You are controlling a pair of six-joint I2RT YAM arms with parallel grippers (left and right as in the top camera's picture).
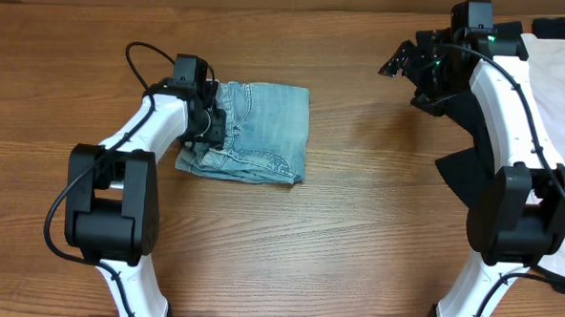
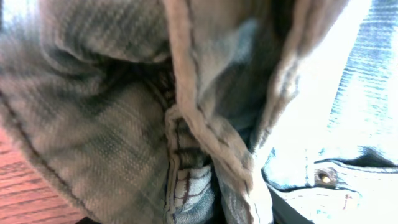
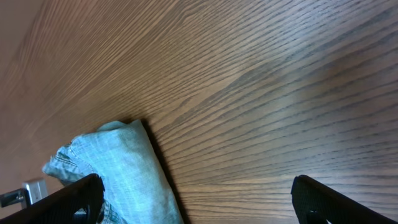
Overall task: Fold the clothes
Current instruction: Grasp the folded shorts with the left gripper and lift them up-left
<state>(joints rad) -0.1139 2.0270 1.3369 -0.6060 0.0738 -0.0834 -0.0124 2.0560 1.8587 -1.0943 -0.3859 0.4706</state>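
Left claw (image 1: 211, 117): set against the left edge of the folded denim shorts (image 1: 263, 131). Its fingers are buried in cloth, and they are closing but not yet clamped. In the left wrist view only bunched denim, seams, 1 rivet (image 2: 323, 177) and a strip of wood tabletop are seen.

Right claw (image 1: 398, 61): held over bare wood at the far right, its 2 fingers (image 3: 68, 196) spread wide apart with nothing between them.

Denim shorts: laid as a rough rectangle left of centre on the tabletop (image 1: 355, 238), well apart from the right claw.

Black garment (image 1: 457, 176): partly hidden beneath the right arm.

Cream-white garment (image 1: 564, 90): spread at the right edge, beside the black garment.
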